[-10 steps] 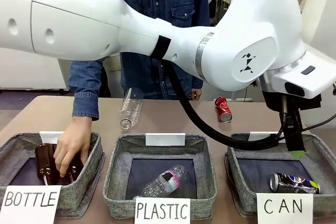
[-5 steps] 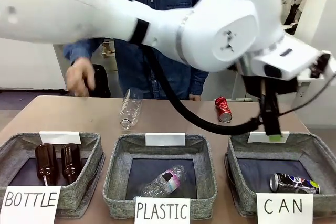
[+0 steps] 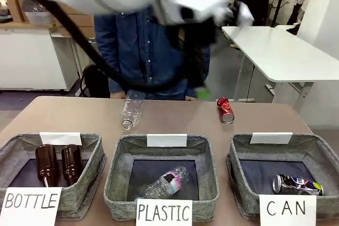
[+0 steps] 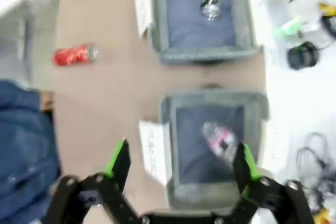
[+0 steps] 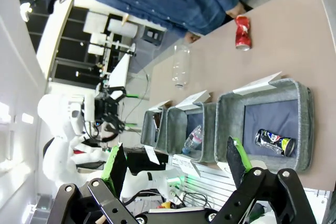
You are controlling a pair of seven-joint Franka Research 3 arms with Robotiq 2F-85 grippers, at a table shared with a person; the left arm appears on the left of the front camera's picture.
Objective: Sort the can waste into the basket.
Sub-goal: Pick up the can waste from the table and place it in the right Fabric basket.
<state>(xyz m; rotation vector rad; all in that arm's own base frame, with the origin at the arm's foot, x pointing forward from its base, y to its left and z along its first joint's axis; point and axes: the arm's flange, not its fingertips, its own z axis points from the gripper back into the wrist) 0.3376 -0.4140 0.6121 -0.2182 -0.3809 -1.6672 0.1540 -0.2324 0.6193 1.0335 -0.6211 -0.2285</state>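
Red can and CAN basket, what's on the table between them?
Nothing: just bare table between the red can and the CAN basket, seen in the front view.

The shiny red dented metal drink can (image 3: 225, 110) lies on its side on the brown table (image 3: 79, 115), at the far right, with one silver end turned toward the near side. It is apart from the grey fabric rectangular basket (image 3: 237, 162), beyond that basket's far left corner. The basket sits at the near right with a white card (image 3: 287, 209) handwritten "CAN" on its near wall. On its dark inner floor, toward the near right corner, the dark blue-black metal drink can (image 3: 296, 184) with silver ends and yellow marks lies on its side, lengthwise left to right.
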